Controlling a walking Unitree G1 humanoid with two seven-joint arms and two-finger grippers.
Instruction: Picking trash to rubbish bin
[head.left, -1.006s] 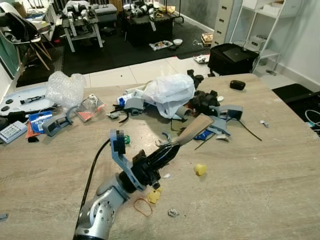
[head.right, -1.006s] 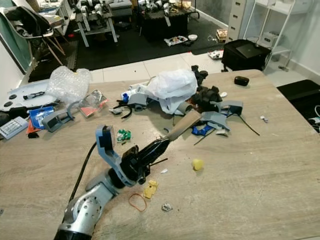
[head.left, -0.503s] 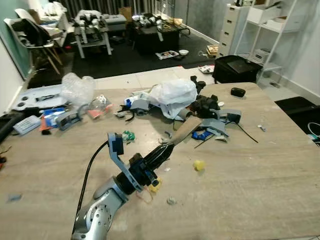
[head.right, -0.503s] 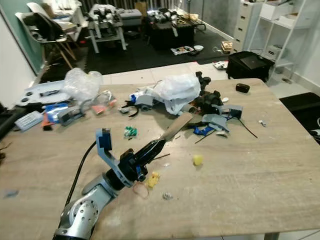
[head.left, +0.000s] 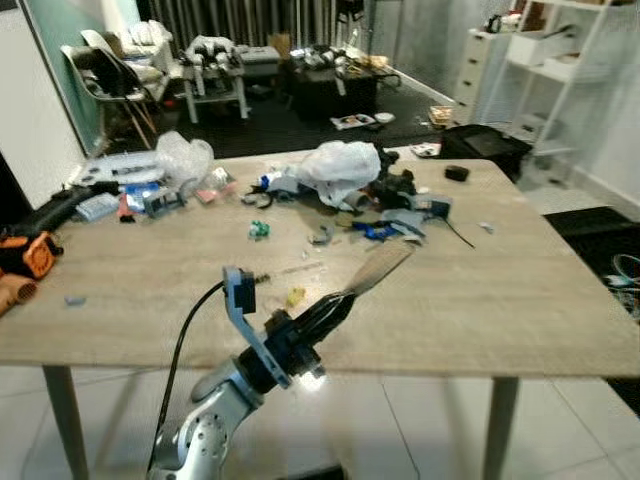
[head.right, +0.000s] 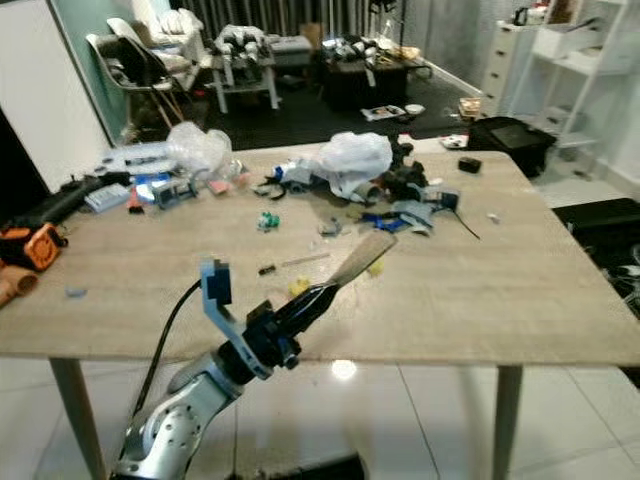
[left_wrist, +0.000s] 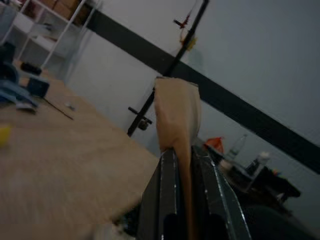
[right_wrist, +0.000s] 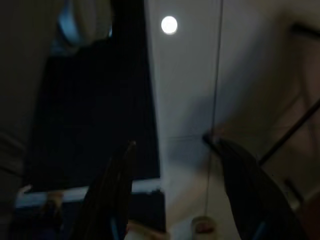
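Eye views: the left tool (head.left: 345, 298) pinches a flat brown cardboard strip (head.left: 378, 269) by one end, held out above the near edge of the counter (head.left: 520, 300). I judge the long free end could swing and slip out while walking — the hold is narrow. A second ago the camera stood close over the counter; now it has backed away.

Left wrist view: the fingers (left_wrist: 167, 170) press the strip (left_wrist: 176, 117) between them.

Right wrist view: the right tool (right_wrist: 175, 190) hangs idle, spread, over the dim floor.
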